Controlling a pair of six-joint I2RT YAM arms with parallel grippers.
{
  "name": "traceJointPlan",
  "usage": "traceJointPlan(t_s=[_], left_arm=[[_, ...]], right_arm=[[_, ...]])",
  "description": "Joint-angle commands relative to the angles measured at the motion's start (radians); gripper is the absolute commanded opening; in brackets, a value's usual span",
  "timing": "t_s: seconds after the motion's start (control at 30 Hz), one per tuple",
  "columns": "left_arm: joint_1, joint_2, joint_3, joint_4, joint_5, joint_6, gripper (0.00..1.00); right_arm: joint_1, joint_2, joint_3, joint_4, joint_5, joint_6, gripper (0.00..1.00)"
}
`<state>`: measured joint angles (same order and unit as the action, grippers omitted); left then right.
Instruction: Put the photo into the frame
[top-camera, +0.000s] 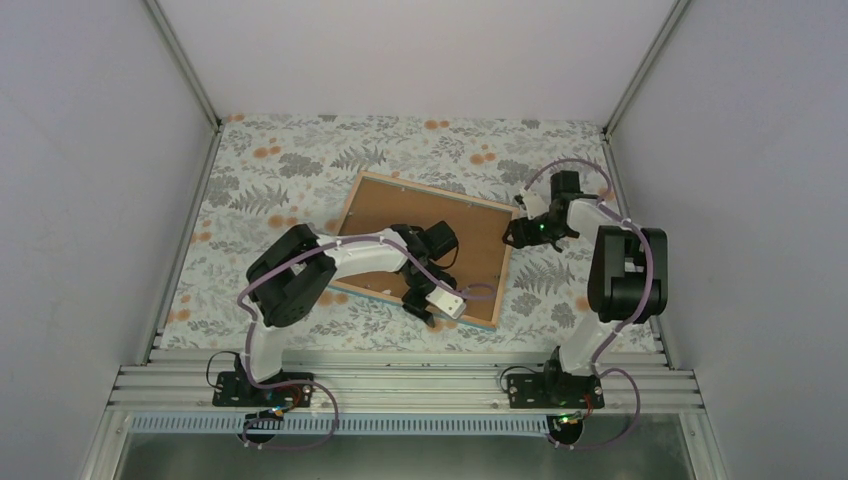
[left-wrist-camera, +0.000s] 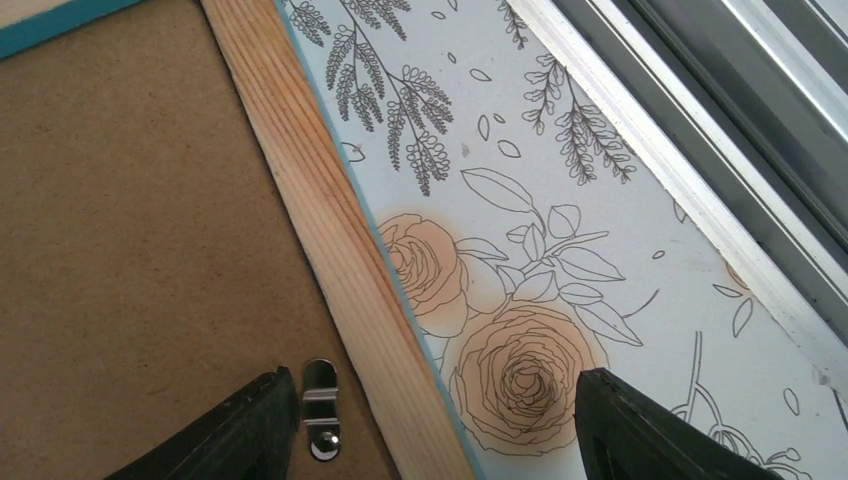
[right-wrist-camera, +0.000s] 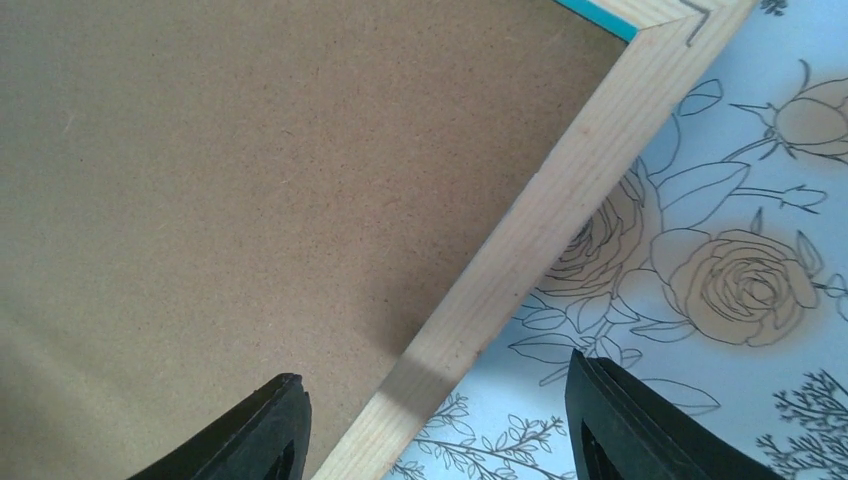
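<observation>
The frame (top-camera: 421, 186) lies face down in the middle of the table, its light wood back up and a thin teal edge showing. The brown backing board (top-camera: 400, 215) sits inside it. The photo is hidden. My left gripper (top-camera: 428, 312) is open and empty over the frame's near rail (left-wrist-camera: 340, 240), one finger over the board (left-wrist-camera: 150, 250) and one over the cloth, beside a small metal clip (left-wrist-camera: 320, 408). My right gripper (top-camera: 515, 235) is open and empty, and it straddles the right rail (right-wrist-camera: 530, 230) near a corner.
A pale floral cloth (top-camera: 300, 160) covers the table. Grey walls close in the left, right and back. A metal rail (top-camera: 400, 385) with the arm bases runs along the near edge, close to the frame's near corner.
</observation>
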<state>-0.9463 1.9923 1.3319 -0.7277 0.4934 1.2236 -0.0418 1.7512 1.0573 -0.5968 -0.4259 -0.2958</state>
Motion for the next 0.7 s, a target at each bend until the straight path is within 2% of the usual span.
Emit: traceJointPlan(t_s=[0.0, 0.67], left_arm=[[-0.008, 0.03, 0.038, -0.026, -0.004, 0.02, 0.69], [-0.061, 0.05, 0.032, -0.085, -0.057, 0.074, 0.6]], right_arm=[[-0.008, 0.032, -0.007, 0.026, -0.054, 0.015, 0.62], [-0.008, 0.081, -0.02, 0.061, -0.05, 0.02, 0.53]])
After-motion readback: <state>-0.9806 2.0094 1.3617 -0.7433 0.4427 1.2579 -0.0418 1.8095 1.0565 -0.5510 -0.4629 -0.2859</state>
